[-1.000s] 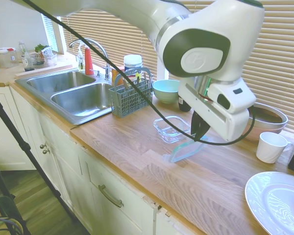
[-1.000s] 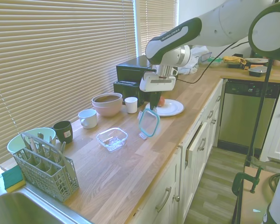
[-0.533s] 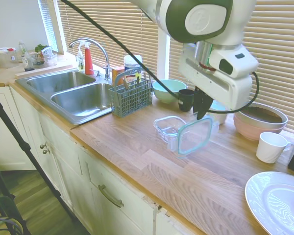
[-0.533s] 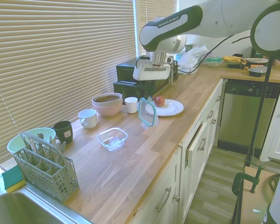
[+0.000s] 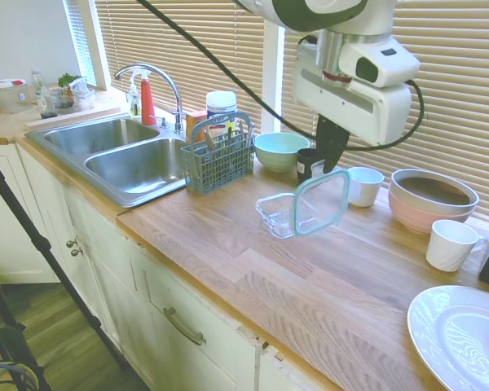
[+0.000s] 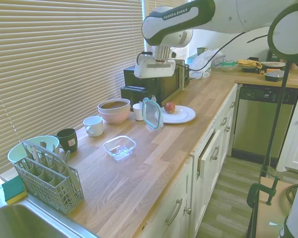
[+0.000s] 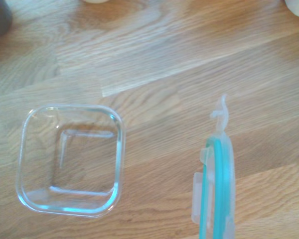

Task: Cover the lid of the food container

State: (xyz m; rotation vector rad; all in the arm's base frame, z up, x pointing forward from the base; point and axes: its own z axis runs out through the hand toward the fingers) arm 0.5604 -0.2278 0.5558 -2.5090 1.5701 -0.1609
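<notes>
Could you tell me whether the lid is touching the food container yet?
Apart. The second exterior view shows the lid hanging from the gripper, with bare counter between it and the container.

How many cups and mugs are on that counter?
3: a dark mug beside the mint green bowl, a white mug left of the pink bowl, and a small white cup on its other side. Others may be hidden.
</notes>
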